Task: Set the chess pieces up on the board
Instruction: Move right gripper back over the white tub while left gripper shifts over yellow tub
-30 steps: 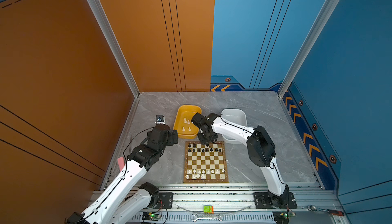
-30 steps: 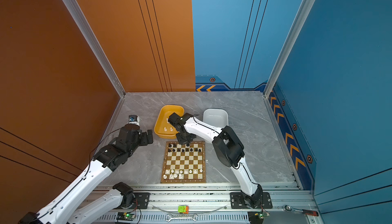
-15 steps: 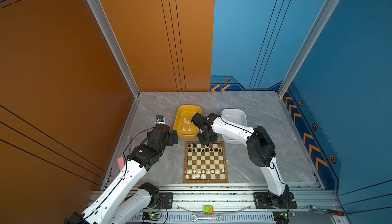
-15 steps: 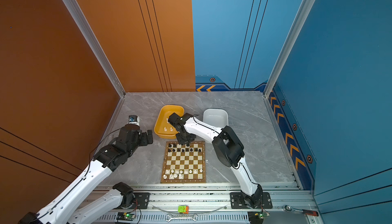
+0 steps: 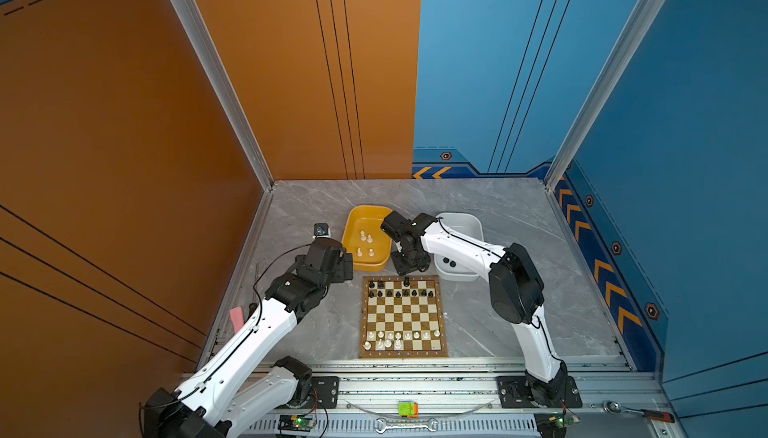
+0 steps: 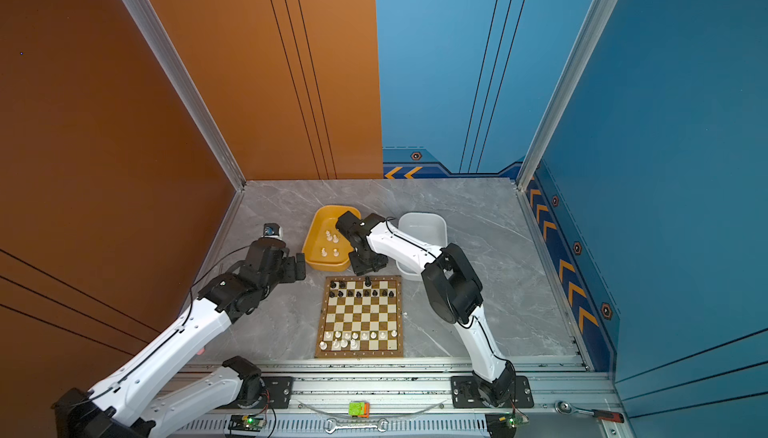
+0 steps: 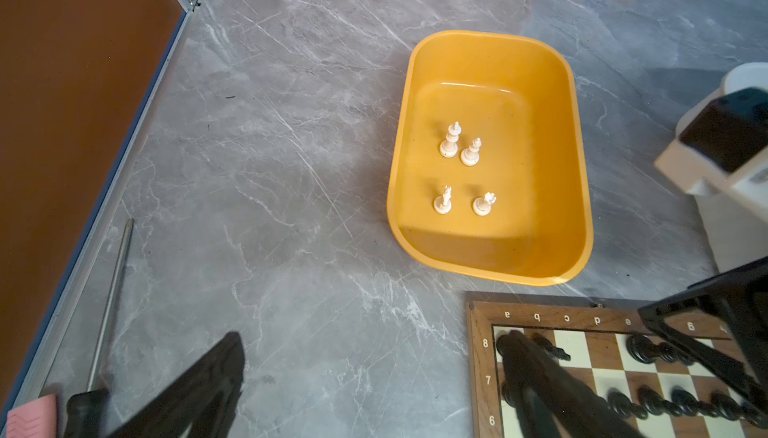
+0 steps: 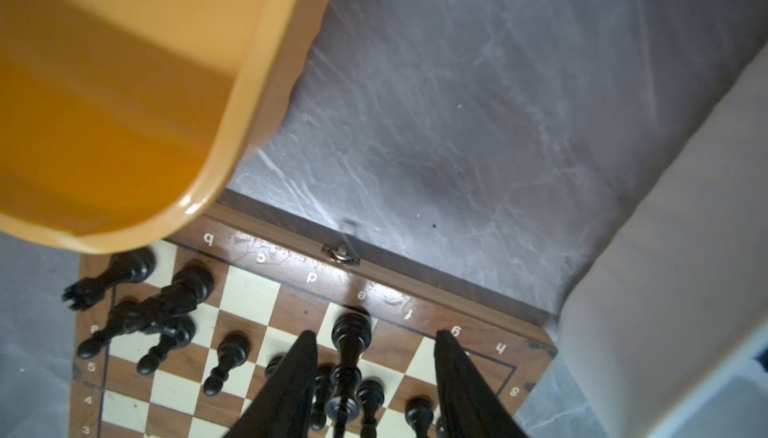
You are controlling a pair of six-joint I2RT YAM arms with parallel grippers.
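Note:
The board [image 5: 402, 353] [image 6: 359, 355] lies at the front middle in both top views. Black chess pieces [image 5: 397, 292] fill its far rows and white ones [image 5: 399, 336] its near rows. My right gripper [image 5: 409, 267] [image 8: 376, 334] hangs over the far edge, open. A tall black piece [image 8: 351, 357] [image 5: 406, 281] stands free on the far row between its fingers, nearer one of them. My left gripper [image 5: 345, 265] [image 7: 372, 338] is wide open and empty, left of the board's far corner. Several white pieces [image 7: 449, 141] stand in the yellow tub [image 7: 490, 35].
The yellow tub [image 5: 365, 211] sits just beyond the board, with a white tub [image 5: 465, 218] to its right holding two black pieces [image 5: 449, 262]. A screwdriver [image 7: 110, 303] lies along the left wall. A wrench [image 5: 405, 426] and a ratchet [image 5: 636, 413] rest on the front rail.
My right gripper's jaws have spread apart and let go of the tall black piece on the far row. The left arm has moved a little.

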